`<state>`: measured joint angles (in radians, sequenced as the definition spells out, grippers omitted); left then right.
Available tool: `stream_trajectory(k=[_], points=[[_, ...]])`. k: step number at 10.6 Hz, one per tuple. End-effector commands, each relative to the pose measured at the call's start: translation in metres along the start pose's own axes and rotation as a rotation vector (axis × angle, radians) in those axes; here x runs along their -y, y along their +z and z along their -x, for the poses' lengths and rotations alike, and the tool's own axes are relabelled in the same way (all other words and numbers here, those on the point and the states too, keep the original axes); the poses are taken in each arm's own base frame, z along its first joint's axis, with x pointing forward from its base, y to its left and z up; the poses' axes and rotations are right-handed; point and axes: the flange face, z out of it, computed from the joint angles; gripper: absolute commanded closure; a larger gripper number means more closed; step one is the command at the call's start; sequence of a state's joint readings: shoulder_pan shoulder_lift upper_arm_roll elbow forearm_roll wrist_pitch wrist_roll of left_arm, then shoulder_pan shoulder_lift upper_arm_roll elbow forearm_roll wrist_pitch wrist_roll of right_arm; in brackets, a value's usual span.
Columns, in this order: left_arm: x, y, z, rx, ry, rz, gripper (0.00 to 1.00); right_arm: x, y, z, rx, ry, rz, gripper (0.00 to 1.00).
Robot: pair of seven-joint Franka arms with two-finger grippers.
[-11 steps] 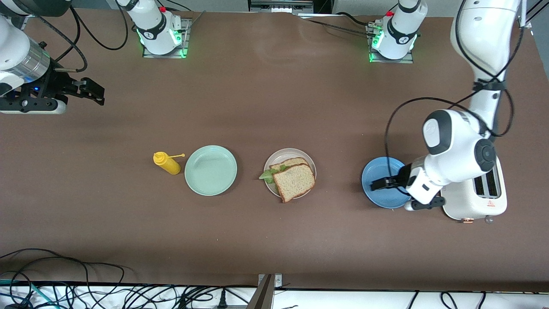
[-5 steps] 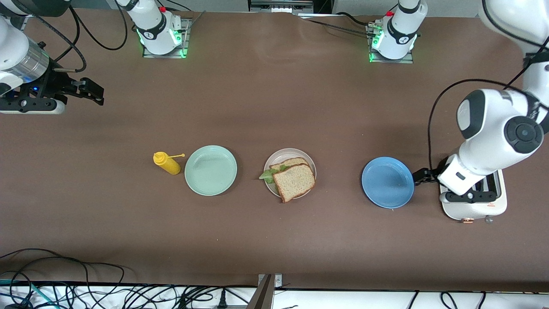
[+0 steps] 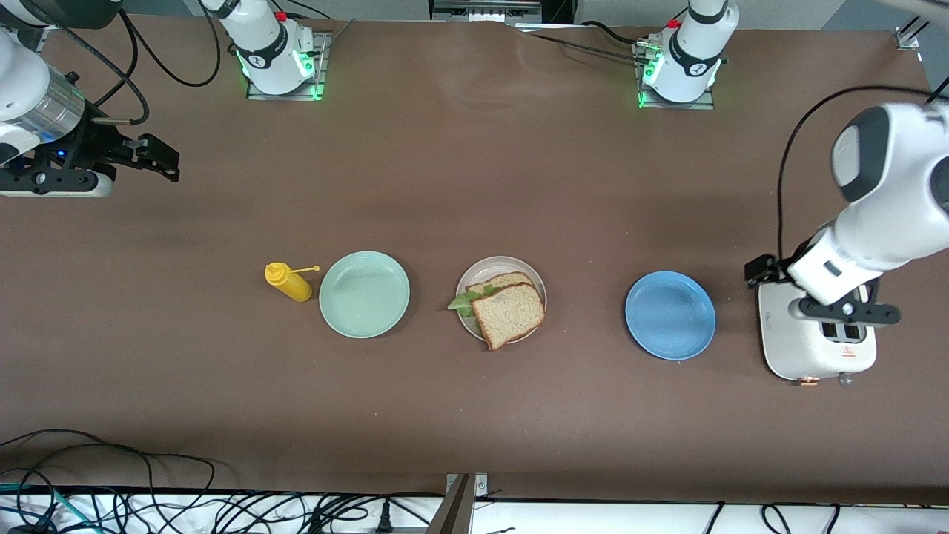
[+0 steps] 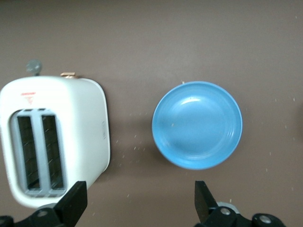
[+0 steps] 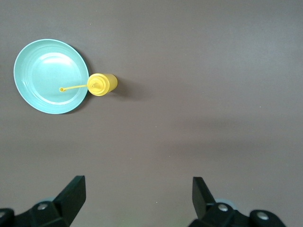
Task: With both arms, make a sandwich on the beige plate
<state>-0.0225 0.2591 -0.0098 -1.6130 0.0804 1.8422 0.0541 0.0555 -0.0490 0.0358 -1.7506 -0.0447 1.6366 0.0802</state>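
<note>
The beige plate [image 3: 501, 265] is set mid-worktop [image 3: 474, 415] and carries the sandwich [image 3: 507, 311]: two brown-crusted bread slices with a green lettuce leaf [image 3: 463, 302] sticking out toward the right arm's end. The top slice is skewed, and its corner overhangs the plate rim on the side nearer the front camera. The mint-green plate [image 3: 364, 294] is seen beside it toward the right arm's end, nothing in it. The blue plate [image 3: 670, 315] is seen toward the left arm's end, also bare. A yellow squeeze bottle [image 3: 288, 282] is lying just beside the mint-green plate, nozzle pointed at it. A white two-slot toaster [image 3: 815, 348] is placed beside the blue plate, apart from it. The left hand [image 4: 139, 205] is held released over the worktop between toaster and blue plate, nothing grasped. The right hand [image 5: 137, 201] is held released over bare worktop at the right arm's end, nothing grasped, well apart from the sandwich.
</note>
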Motion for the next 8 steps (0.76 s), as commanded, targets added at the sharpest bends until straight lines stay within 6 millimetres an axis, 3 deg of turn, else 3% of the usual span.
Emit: stream_trajectory(k=[1,8], points=[[0.010,-0.045,0.027,-0.002,0.032,-0.057,0.00,-0.001,-0.006,0.000,-0.003,0.003,-0.007,0.00],[0.017,-0.119,0.085,0.014,-0.017,0.033,0.00,-0.004,-0.006,-0.001,-0.003,0.014,-0.040,0.00]])
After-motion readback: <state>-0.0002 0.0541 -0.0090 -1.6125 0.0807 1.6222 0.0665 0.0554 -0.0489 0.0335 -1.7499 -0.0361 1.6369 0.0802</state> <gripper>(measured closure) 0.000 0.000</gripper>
